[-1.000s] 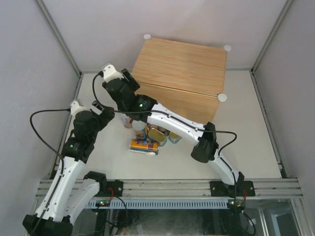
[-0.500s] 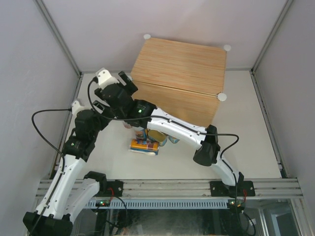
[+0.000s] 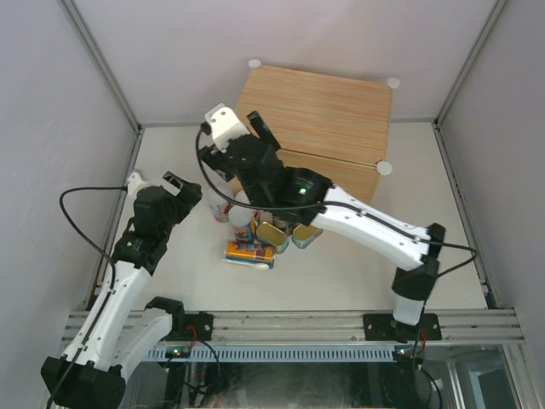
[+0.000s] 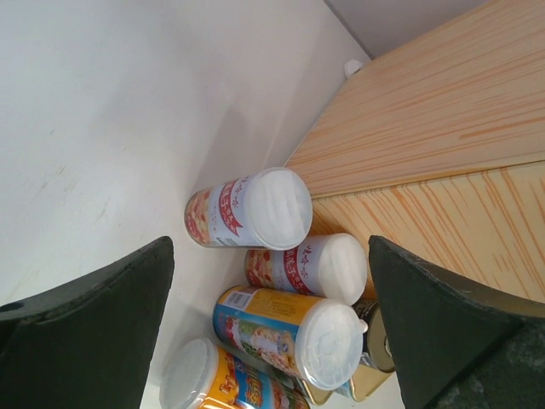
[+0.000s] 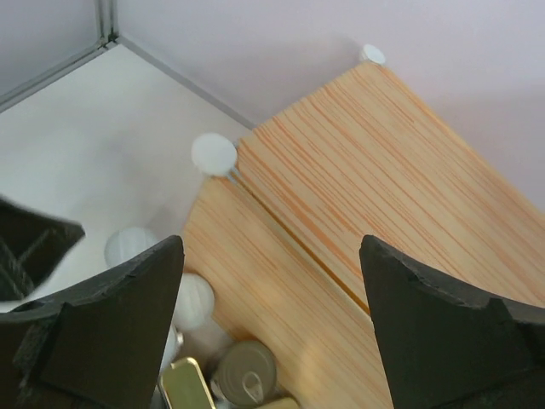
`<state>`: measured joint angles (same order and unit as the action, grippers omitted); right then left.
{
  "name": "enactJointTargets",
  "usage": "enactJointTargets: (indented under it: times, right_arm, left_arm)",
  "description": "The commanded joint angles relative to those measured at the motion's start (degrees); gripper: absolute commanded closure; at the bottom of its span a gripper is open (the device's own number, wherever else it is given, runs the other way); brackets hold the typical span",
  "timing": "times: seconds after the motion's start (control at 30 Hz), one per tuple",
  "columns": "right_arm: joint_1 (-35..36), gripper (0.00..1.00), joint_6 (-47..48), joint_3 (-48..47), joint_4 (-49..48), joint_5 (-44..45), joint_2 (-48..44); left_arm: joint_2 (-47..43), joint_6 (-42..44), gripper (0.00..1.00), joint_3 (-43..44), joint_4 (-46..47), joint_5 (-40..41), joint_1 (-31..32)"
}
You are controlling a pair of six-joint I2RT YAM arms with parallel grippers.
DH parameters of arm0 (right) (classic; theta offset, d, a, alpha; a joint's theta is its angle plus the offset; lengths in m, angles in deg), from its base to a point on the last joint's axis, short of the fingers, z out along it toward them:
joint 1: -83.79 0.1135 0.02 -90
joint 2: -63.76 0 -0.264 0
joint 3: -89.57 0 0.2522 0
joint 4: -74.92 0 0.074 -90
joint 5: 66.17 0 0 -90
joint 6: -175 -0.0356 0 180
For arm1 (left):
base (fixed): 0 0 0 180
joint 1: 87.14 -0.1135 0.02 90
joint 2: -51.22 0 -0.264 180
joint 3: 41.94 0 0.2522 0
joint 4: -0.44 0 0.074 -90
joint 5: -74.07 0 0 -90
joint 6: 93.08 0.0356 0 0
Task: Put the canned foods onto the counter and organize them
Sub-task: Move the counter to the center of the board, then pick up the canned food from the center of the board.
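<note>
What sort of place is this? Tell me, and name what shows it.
Probably a robot test cell, not a real kitchen: plain panel walls, arms bolted to an aluminium rail, and a bare wood-grain box as the counter, with cans on the white table.

top view overhead from behind; both wrist views close, sharing cans (image 4: 253, 210) beside counter (image 5: 366, 162).

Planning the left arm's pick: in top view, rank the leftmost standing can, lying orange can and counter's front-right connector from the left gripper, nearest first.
1. Leftmost standing can, beside the left gripper.
2. Lying orange can, nearer the bases.
3. Front-right connector, far right.
</note>
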<state>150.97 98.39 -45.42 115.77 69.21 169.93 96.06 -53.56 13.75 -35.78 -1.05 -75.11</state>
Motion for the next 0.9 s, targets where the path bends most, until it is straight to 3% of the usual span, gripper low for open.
enactJointTargets:
  times: [0.0, 0.37, 0.63, 0.87]
  right_arm:
    - [1.04, 0.17, -4.30, 6.57, 8.02, -7.24, -11.13]
    - [1.82, 0.20, -10.42, 26.72, 19.24, -26.55, -26.86]
    - [1.82, 0.24, -7.94, 32.16, 21.70, -40.81, -24.63]
    - [1.88, 0.25, -6.05, 34.65, 18.40, -47.17, -20.91]
  left_arm:
    - [-0.29, -1.20, 0.00, 1.20, 4.05, 0.83, -0.28]
    - [-1.92, 0.22, 0.01, 2.13, 4.53, -0.26, -0.18]
    - [-3.55, 0.03, 0.01, 2.05, 4.18, -1.86, -0.20]
    - [-4.67, 0.16, 0.00, 2.36, 3.09, -1.99, -0.22]
